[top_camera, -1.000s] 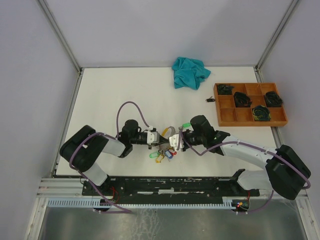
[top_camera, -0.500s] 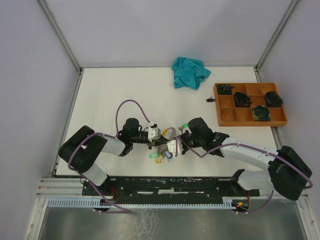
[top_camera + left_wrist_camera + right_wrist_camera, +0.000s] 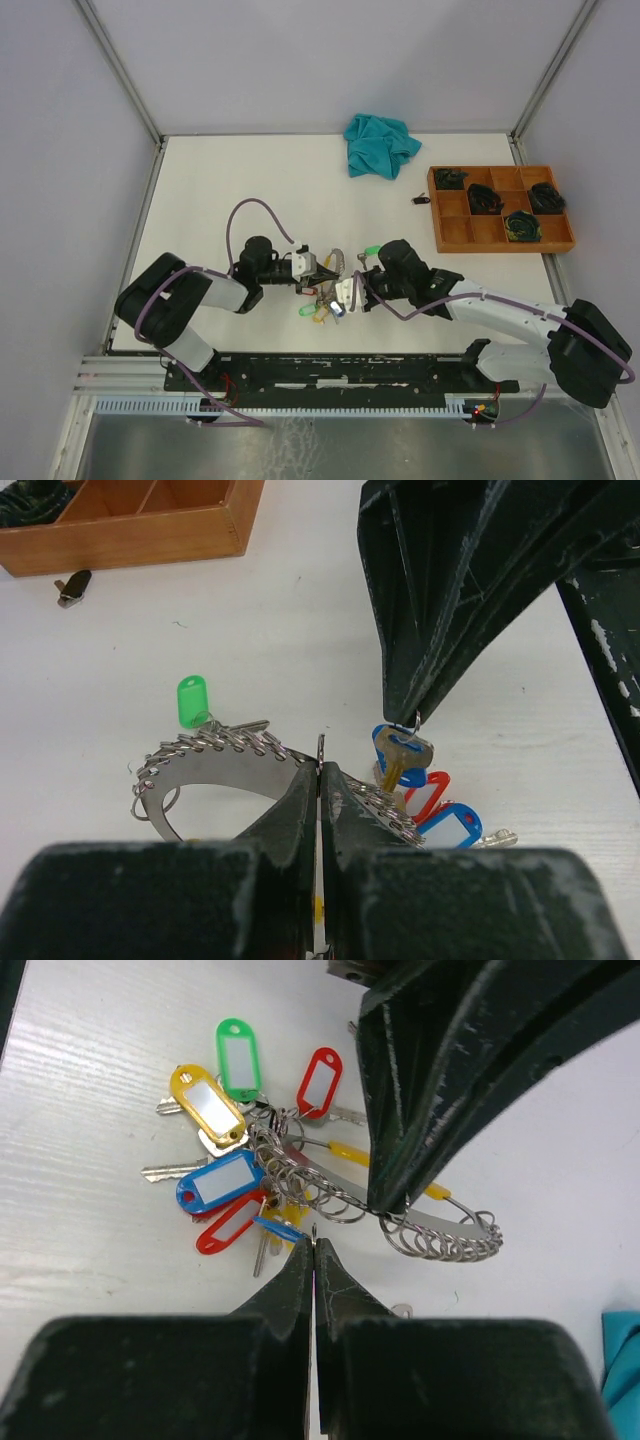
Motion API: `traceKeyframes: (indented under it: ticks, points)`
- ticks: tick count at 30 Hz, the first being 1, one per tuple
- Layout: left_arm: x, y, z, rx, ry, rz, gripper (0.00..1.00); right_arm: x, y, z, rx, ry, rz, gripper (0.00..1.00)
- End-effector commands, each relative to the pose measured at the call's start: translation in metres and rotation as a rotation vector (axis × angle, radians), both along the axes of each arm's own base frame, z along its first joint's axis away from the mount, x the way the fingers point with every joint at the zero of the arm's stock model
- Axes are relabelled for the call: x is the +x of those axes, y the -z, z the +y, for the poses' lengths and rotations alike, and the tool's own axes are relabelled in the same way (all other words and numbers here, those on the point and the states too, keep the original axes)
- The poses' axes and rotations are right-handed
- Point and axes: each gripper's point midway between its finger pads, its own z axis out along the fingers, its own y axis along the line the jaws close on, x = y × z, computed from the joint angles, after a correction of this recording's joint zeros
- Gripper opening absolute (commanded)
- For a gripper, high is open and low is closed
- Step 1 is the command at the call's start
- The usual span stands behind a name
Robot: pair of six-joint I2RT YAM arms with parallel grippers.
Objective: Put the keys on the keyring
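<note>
The keyring (image 3: 215,770) is a curved silver band strung with many small split loops; it also shows in the right wrist view (image 3: 430,1225). My left gripper (image 3: 321,768) is shut on its edge and holds it just above the table, as the top view (image 3: 325,276) also shows. My right gripper (image 3: 314,1238) is shut on the small loop of a blue-tagged key (image 3: 400,755), which hangs right beside the ring. Other keys (image 3: 220,1182) with green, yellow, red and blue tags cluster at the ring's end (image 3: 320,306). A green-tagged key (image 3: 190,700) lies by the ring's far side.
A wooden compartment tray (image 3: 500,232) holding dark items stands at the right. A small black object (image 3: 420,199) lies just left of it. A teal cloth (image 3: 380,145) lies at the back. Both arms meet near the table's front edge.
My right gripper has moved slightly nearer with the blue-tagged key, up against the ring. My left gripper has barely moved with the keyring in it.
</note>
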Motion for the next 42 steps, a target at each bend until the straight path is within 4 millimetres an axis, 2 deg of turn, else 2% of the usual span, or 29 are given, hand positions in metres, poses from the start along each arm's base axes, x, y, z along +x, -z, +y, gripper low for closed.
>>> traceKeyframes:
  ticks: [1,6,17,42]
  points:
    - [0.003,-0.018,0.001,-0.058,0.012,-0.182,0.03,0.006,-0.023,0.003,0.131,0.107,0.050,0.01]
    - [-0.003,-0.012,0.003,-0.061,0.042,-0.256,0.03,0.015,-0.025,-0.001,0.192,0.176,0.099,0.01]
    - [-0.010,-0.004,0.004,-0.064,0.081,-0.311,0.03,0.021,-0.023,0.009,0.226,0.141,0.131,0.01]
    - [-0.014,-0.004,0.003,-0.069,0.108,-0.304,0.03,0.024,-0.023,0.015,0.228,0.105,0.121,0.01]
